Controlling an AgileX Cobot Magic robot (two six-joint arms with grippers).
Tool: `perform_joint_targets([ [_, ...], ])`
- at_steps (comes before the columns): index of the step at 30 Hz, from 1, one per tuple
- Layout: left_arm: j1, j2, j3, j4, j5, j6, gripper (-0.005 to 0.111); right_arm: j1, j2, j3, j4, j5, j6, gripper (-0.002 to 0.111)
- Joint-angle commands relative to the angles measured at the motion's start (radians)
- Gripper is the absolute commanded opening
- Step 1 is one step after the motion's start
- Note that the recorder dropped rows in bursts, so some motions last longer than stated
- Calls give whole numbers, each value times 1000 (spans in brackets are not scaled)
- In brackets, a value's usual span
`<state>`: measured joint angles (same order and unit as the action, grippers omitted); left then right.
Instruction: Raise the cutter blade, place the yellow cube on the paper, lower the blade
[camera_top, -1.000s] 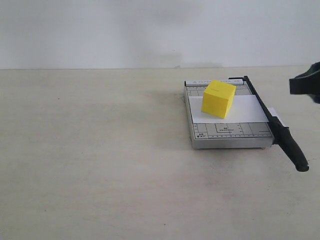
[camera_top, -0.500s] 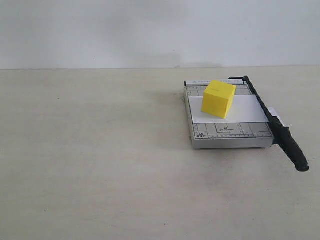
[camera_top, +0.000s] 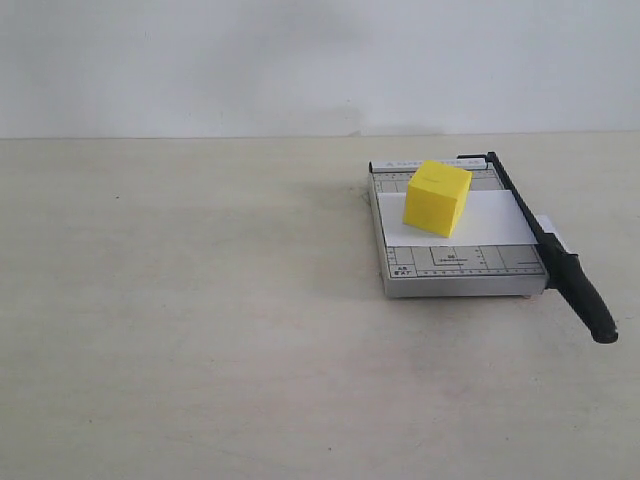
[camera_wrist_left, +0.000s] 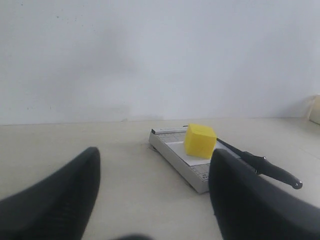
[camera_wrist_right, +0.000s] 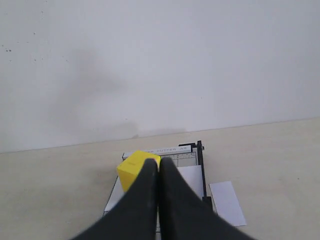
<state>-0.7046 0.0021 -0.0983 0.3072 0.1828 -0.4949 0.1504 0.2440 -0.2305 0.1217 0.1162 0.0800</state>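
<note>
Surface (camera_top: 200, 320): pale beige, matte, running back to a plain white wall (camera_top: 300, 60). The left and middle of it are bare. On the right sits a grey trimmer base (camera_top: 455, 270), square to the far edge. The paper (camera_top: 495, 220) lies flat across the base. The yellow cube (camera_top: 437, 197) rests on the paper's left part, one corner turned toward the near side. The cutter blade (camera_top: 560, 265) is down along the base's right edge, and its thick handle sticks out past the near right corner. A white strip (camera_top: 553, 232) shows just right of the blade.

Left claw (camera_wrist_left: 156, 165): spread wide, nothing between the fingers, set well back on the near left with the trimmer in sight beyond it. Right claw (camera_wrist_right: 159, 165): fingers pressed together, gripping nothing, apart from the trimmer on its near side.

Edges and room: broad open surface left of and nearer than the base, and a narrower band between the blade handle and the right margin of the exterior view.
</note>
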Motion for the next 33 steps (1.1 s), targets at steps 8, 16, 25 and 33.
perform_joint_targets([
  [8, -4, -2, 4, -4, -9, -6, 60, 0, -3, 1, 2, -11, 7, 0],
  [16, 1, -2, 94, 4, -60, -4, 60, 0, -40, 104, 2, -86, 7, 0],
  [25, 114, -2, 98, 4, -14, -4, 60, 0, -244, 231, 0, -86, 7, 0],
  [33, 284, -2, 98, 4, -16, -2, 60, 0, -244, 231, -55, -45, 7, 0],
])
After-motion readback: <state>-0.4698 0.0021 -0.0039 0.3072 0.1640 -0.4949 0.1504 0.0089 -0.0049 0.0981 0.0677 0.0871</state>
